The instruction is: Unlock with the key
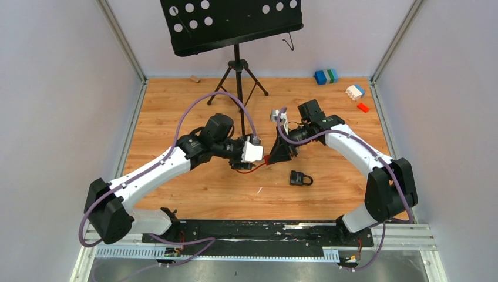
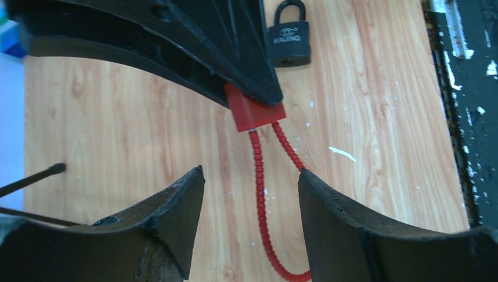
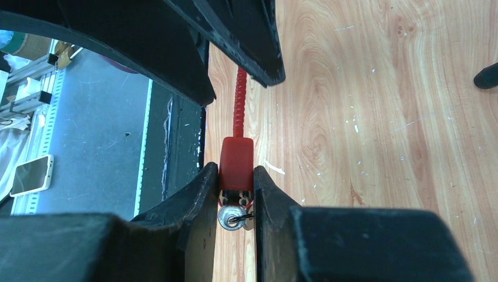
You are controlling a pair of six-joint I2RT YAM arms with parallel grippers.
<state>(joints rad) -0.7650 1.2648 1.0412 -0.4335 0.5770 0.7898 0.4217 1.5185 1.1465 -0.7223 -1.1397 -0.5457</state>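
A black padlock (image 1: 300, 178) lies on the wooden table, also at the top of the left wrist view (image 2: 289, 38). My right gripper (image 1: 276, 155) is shut on a red cable lock. A silver key (image 3: 231, 217) on a ring shows behind the cable lock, between the fingers. A red beaded cord (image 2: 260, 200) loops out from the cable lock. My left gripper (image 1: 242, 166) is open just left of the right one. One cord strand runs between its fingers (image 2: 251, 176) and the other goes behind its right finger. The padlock is apart from both grippers.
A black music stand (image 1: 235, 64) rises on a tripod behind the grippers. Blue and green blocks (image 1: 326, 76), a white and blue block (image 1: 355, 91) and a red block (image 1: 363, 107) lie at the back right. A black rail (image 1: 258, 232) runs along the near edge.
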